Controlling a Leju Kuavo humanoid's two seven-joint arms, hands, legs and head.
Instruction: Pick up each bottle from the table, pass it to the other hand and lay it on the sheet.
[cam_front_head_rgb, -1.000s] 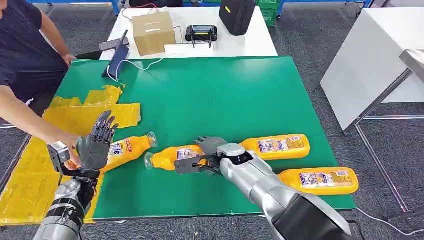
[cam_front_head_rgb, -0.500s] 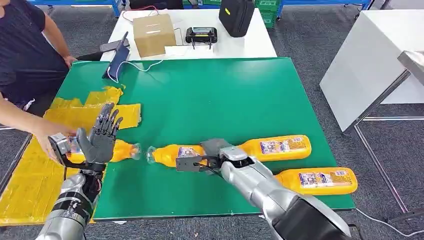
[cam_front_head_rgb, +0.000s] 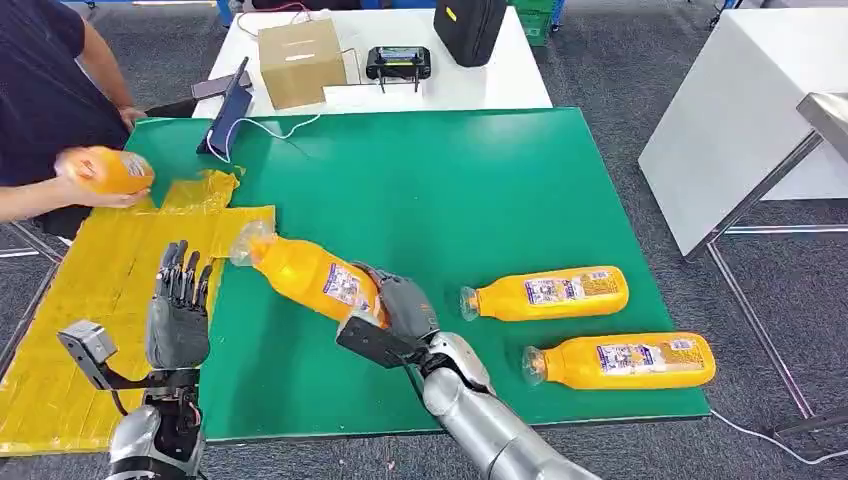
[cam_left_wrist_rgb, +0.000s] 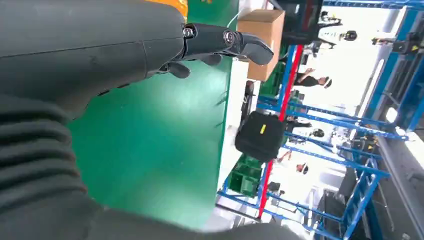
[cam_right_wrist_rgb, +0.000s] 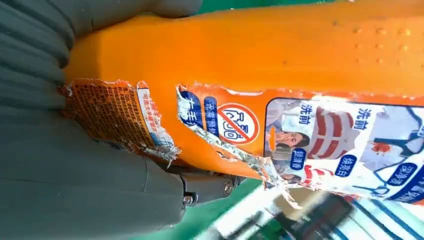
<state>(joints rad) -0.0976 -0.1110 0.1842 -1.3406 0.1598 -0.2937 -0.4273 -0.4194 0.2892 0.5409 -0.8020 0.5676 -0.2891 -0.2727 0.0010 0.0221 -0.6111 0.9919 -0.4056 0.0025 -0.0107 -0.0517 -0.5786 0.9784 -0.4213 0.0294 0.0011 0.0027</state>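
1. Head view. The right hand (cam_front_head_rgb: 398, 305) grips a lifted bottle (cam_front_head_rgb: 310, 272) around its lower body, above the green counter (cam_front_head_rgb: 430, 190). The bottle's long axis runs from 4 o'clock at the hand up to 10 o'clock, and the clear cap end points toward the left hand.
2. Head view. The left hand (cam_front_head_rgb: 178, 310) is released and holds nothing; its fingers are straight, apart and pointing to 12 o'clock. It stands at 9 o'clock from the held bottle, near the cap end and apart from it. This is the relation the hand-over turns on, as I judge it: the neck end is the free end, and the left hand is the nearer receiver.
3. Head view. The yellow sheet (cam_front_head_rgb: 110, 270) lies at 9 o'clock on the counter, directly beyond the left hand, with bare room on it. Two more bottles (cam_front_head_rgb: 545, 293) (cam_front_head_rgb: 620, 361) lie on their sides at 3 to 4 o'clock, near the counter's right edge, long axes about 3 to 9.
4. Head view. A person at 10 o'clock holds another bottle (cam_front_head_rgb: 105, 168) over the sheet's far edge.
5. Left wrist view. The left hand's fingers (cam_left_wrist_rgb: 235, 42) are extended over green counter, holding nothing.
6. Right wrist view. The orange bottle with a torn label (cam_right_wrist_rgb: 280, 135) is clasped by grey fingers (cam_right_wrist_rgb: 150, 195).
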